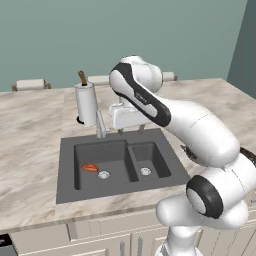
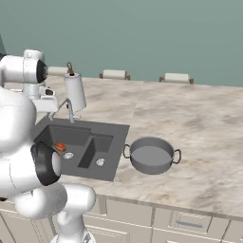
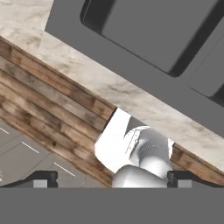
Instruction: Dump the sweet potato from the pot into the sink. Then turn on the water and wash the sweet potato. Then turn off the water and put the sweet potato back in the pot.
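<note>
At the far left of the counter: paper-towel roll [image 1: 86, 103] upright, just behind the sink's far left corner; not part of the job
faucet: faucet [image 1: 100, 125] at the sink's far rim, just right of the roll; no stream visible, so water looks off
sink: sink [image 1: 67, 172] dark double basin set into the marble counter [image 1: 30, 135], larger basin left, smaller right
sweet potato: sweet potato [image 1: 90, 167] lies in the left basin near its left wall, just beside the round drain [image 1: 103, 175]; seen too in the right base view [image 2: 60, 147]
why there: judged as dumped already, waiting for the wash
pot: pot [image 2: 152, 155] upright on the counter just right of the sink, apart from it, looks empty
why there: likely parked close so the potato goes back with a short carry
arm: reaches over the far side of the sink, hand near the faucet, above the basins
gripper: gripper [image 3: 112, 177] spread wide, the two tips far apart at the bottom corners of the hand view; nothing between them, nothing touched
hand view content: looks down past the sink's near rim at the counter edge and the wooden floor [image 3: 48, 109]
step in hand: judged as going for the faucet to turn water on; wash, shut-off and return to pot not yet done
risk: open fingers near the paper-towel roll could knock it
</note>
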Robot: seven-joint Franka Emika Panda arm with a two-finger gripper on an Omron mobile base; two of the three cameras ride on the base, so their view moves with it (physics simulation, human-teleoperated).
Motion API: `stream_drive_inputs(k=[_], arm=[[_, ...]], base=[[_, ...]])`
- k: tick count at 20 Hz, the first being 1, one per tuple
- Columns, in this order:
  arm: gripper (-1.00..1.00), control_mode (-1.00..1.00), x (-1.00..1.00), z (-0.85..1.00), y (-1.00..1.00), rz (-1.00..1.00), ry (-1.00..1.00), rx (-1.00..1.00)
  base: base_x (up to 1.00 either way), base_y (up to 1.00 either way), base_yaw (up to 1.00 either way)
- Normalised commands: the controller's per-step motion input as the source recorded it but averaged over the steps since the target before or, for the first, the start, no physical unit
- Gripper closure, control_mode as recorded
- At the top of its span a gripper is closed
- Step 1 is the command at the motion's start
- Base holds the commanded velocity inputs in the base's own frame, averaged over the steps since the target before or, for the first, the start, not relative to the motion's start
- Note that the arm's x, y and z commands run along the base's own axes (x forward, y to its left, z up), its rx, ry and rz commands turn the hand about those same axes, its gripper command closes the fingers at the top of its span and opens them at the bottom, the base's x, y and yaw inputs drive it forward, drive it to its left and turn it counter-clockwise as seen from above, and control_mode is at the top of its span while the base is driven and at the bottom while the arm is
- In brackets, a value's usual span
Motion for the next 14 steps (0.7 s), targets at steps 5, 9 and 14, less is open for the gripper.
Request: stream_drive_inputs(k=[5,9,14], arm=[[-1.0,-1.0,-0.71,0.0,0.22,0.0,-0.16,0.0],[-1.0,-1.0,-0.05,-0.03,0.19,0.0,-0.08,0.0],[-1.0,-1.0,0.02,-0.17,0.2,0.0,-0.04,0.0]], base=[[0.0,0.0,0.0],[0.0,0.0,0.0],[0.0,0.0,0.0]])
